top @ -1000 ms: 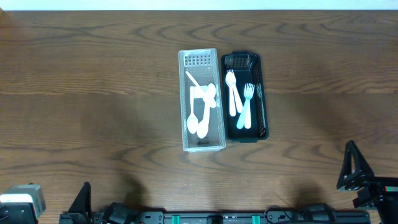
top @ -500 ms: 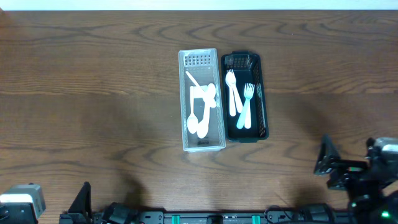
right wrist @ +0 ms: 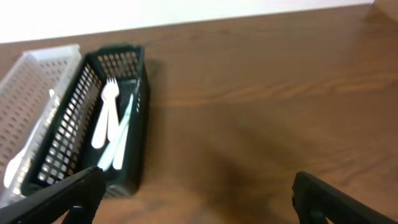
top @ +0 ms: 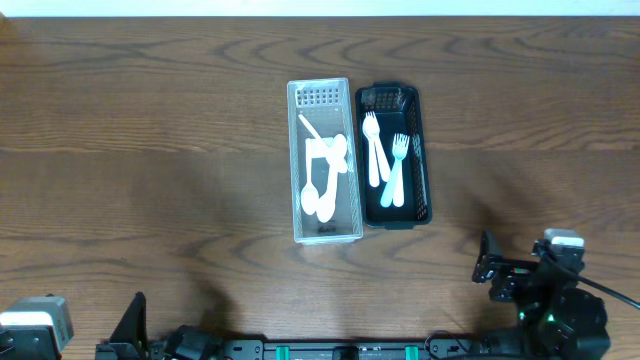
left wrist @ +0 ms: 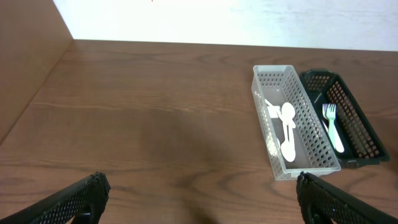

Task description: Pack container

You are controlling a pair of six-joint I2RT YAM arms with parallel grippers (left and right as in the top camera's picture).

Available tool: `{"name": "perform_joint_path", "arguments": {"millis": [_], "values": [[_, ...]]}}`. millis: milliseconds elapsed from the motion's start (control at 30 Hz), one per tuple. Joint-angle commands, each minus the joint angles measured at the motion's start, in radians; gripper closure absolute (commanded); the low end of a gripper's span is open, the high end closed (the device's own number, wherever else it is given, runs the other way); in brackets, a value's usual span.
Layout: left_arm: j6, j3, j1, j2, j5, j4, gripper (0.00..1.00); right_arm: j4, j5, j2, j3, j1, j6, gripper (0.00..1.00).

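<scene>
A white slotted basket (top: 296, 160) in the middle of the table holds several white spoons (top: 322, 185). A black mesh basket (top: 423, 170) stands against its right side and holds white and pale blue forks (top: 383, 160). Both baskets also show in the left wrist view, the white basket (left wrist: 268, 135) and the black basket (left wrist: 364, 127), and in the right wrist view, the black basket (right wrist: 142, 115). My right gripper (top: 497, 272) is open and empty at the front right, well above the bare wood. My left gripper (left wrist: 199, 190) is open and empty at the front left.
A brown wall panel (left wrist: 25, 50) rises at the table's left side. The table's far edge (top: 320, 15) meets a white wall. Black arm bases line the front edge (top: 330, 348). A white camera housing (top: 32, 322) sits at the front left corner.
My right gripper has moved left along the front edge, from the front right corner towards the black basket. The left arm and the baskets have not moved.
</scene>
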Motion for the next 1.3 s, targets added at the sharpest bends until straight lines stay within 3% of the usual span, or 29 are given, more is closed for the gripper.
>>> {"name": "perform_joint_path", "arguments": {"millis": [0,333,1267], "values": [[0.006,0.001,0.005,0.003,-0.012,0.0,0.02,0.025,0.014,-0.035,-0.045,-0.008,0.01,0.01],[0.006,0.001,0.005,0.003,-0.012,0.0,0.02,0.083,0.013,-0.103,-0.187,-0.008,0.01,0.01],[0.006,0.001,0.005,0.003,-0.012,0.0,0.02,0.108,-0.007,-0.103,-0.335,-0.008,0.018,0.01]]}}
